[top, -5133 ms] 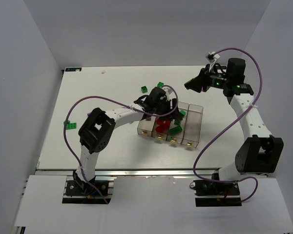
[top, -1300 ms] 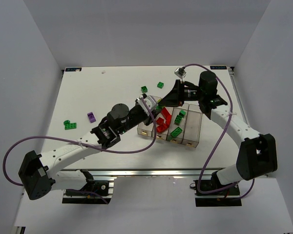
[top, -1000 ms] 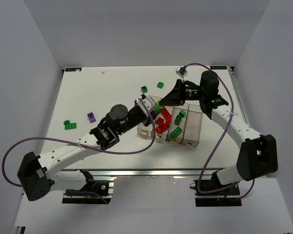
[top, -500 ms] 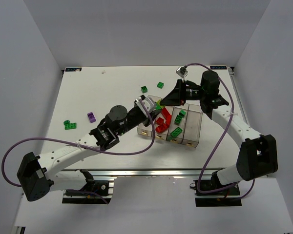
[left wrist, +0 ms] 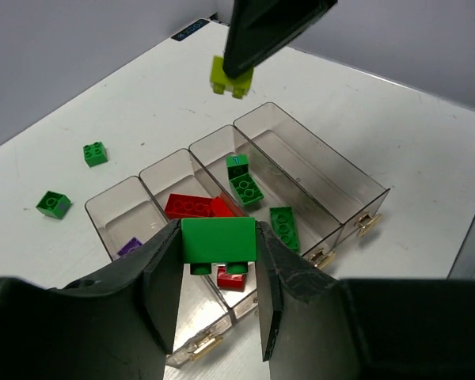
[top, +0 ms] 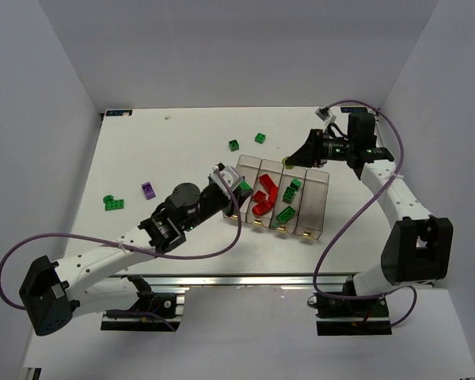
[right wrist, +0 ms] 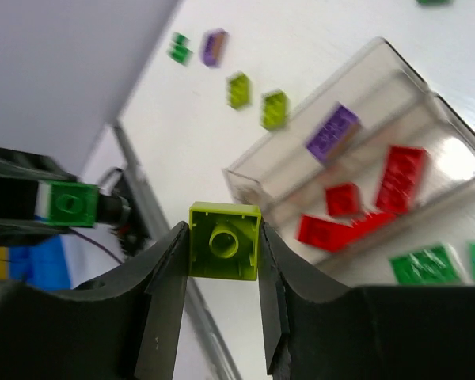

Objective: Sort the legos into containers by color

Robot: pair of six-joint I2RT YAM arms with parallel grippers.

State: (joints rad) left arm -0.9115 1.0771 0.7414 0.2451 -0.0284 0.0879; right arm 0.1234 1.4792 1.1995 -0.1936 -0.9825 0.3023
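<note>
Starting at the left of the bench (top: 182, 131), some dark green legos (top: 113, 203) and a purple lego (top: 148, 190) lie loose, just where they lay a moment ago.

Next comes the left hand (left wrist: 218, 257), clenched on a dark green brick (left wrist: 218, 239). Half a second back it was up at the far end of the bins, nearly touching the other hand. It has since drawn back toward the near left corner of the row.

The four joined bins (top: 313, 204) hold, in order, a purple brick (left wrist: 129, 247), several red bricks (top: 263, 196) and a few green bricks (top: 285, 212). The rightmost shows nothing inside. Beyond the row, two more green legos (top: 233, 145) sit loose on the bench.

Then comes the right hand (right wrist: 224, 265), which has swung away to the right. It now hangs over the far end of the row, pinching a yellow-green brick (right wrist: 224, 240) between its fingers.

What has changed, then, is that the hands have parted, each carrying one brick. The top view is too coarse to be sure, but it looks as if a stuck pair has been pulled apart. If so, both colours can now be sorted. The dark green belongs in the third bin with its fellows, the yellow-green in the empty fourth. Several loose pieces on the bench are not yet sorted.
</note>
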